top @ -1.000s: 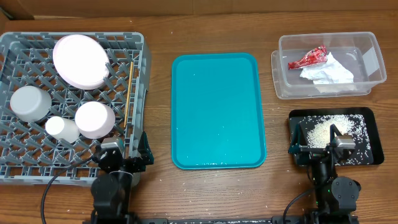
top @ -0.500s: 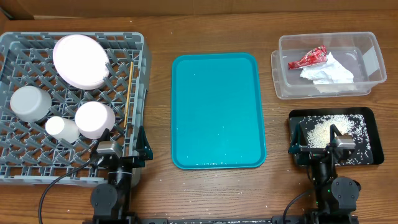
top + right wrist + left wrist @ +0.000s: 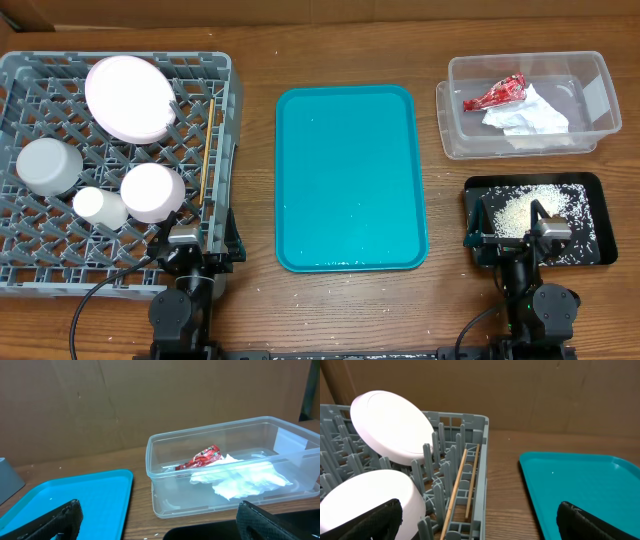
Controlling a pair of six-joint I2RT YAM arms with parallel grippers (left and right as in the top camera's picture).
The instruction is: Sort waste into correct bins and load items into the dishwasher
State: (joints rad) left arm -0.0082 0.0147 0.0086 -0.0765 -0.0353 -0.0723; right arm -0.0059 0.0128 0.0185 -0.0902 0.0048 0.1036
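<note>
The grey dish rack (image 3: 40,262) at the left holds a large pale plate (image 3: 130,97), a grey bowl (image 3: 46,166), a small white cup (image 3: 98,207), a white dish (image 3: 152,191) and wooden chopsticks (image 3: 209,150). My left gripper (image 3: 205,245) hovers open at the rack's front right corner. In its wrist view the plate (image 3: 390,427), dish (image 3: 370,497) and chopsticks (image 3: 457,485) lie ahead. The clear tub (image 3: 590,90) contains a red wrapper (image 3: 495,94) and a napkin (image 3: 528,114). Rice (image 3: 530,205) lies in the black tray (image 3: 595,215). My right gripper (image 3: 520,235) is open over that tray's near edge.
A teal serving tray (image 3: 350,180) lies between the rack and the bins, with nothing on it. The right wrist view shows the tub (image 3: 165,490), the wrapper (image 3: 202,456), the napkin (image 3: 245,482) and the teal tray's corner (image 3: 65,495). A cardboard wall stands behind the table.
The left arm has shifted slightly at the rack's front right corner and straightened. The right arm and every object stay where they were.
</note>
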